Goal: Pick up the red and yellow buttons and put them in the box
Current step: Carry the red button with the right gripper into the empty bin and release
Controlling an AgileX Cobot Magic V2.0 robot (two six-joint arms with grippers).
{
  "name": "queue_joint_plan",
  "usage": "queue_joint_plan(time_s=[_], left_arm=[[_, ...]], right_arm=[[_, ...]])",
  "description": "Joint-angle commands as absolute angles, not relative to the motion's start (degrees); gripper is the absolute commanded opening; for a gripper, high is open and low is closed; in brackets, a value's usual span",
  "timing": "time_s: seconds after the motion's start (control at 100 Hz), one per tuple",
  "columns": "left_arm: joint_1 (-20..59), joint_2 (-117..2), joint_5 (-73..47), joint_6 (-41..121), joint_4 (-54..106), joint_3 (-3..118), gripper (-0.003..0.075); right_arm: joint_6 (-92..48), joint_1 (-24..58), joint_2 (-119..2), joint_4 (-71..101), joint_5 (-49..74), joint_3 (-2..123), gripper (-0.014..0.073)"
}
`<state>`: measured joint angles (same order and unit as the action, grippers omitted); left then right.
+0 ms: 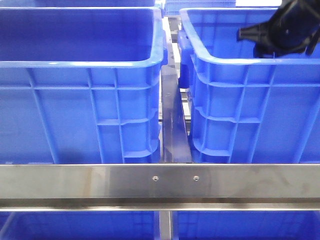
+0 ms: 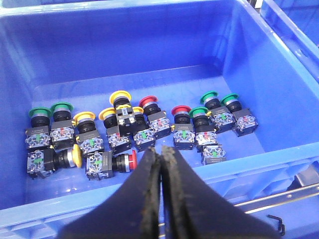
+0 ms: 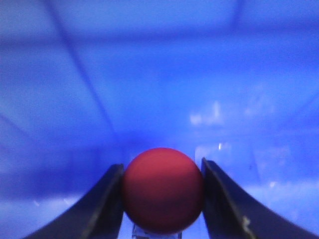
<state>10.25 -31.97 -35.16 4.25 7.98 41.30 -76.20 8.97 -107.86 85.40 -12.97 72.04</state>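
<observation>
Two blue crates stand side by side behind a steel crossbar, separated by a narrow metal divider. Left crate: ribbed outer walls, thick rolled rim, floor not visible from the front. Right crate, the box: same build; the right arm reaches over its rim and down into it. Right gripper: clenched on a red button, the domed red cap seated between the two dark fingers, both touching it; behind the cap only blurred blue crate wall and floor, so the button sits inside the box, held above its floor. Left gripper: fingers pressed together, nothing between them, poised above the near rim of a blue bin that holds the stock of push-button switches. Contents of that bin, lying in a loose row on its floor: green-capped units at both ends of the row; yellow-capped units toward the middle; red-capped units just beyond them; one yellow-capped unit and one red-capped unit lying on their sides nearest the left gripper. Each unit carries a clear contact block with a green or red insert.
</observation>
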Motion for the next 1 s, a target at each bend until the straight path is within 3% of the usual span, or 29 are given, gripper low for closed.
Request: queue_joint_plan(time_s=[0.0,0.23,0.44,0.54,0.99], left_arm=[[9.98,-32.03,-30.5,3.71,8.9,42.69,-0.0019],[9.98,-32.03,-30.5,3.71,8.9,42.69,-0.0019],[9.98,-32.03,-30.5,3.71,8.9,42.69,-0.0019],[9.98,-32.03,-30.5,3.71,8.9,42.69,-0.0019],[9.98,-32.03,-30.5,3.71,8.9,42.69,-0.0019]], right_arm=[[-76.92,8.7,-106.02,83.68,-13.26,74.01,0.0141],[-76.92,8.7,-107.69,83.73,-12.44,73.89,0.0168],[-76.92,8.7,-107.62,83.73,-10.51,73.89,0.0421],[-76.92,8.7,-107.5,83.73,-10.13,73.89,0.0494],[-76.97,8.7,-100.68,83.73,-11.69,72.93,0.0501]])
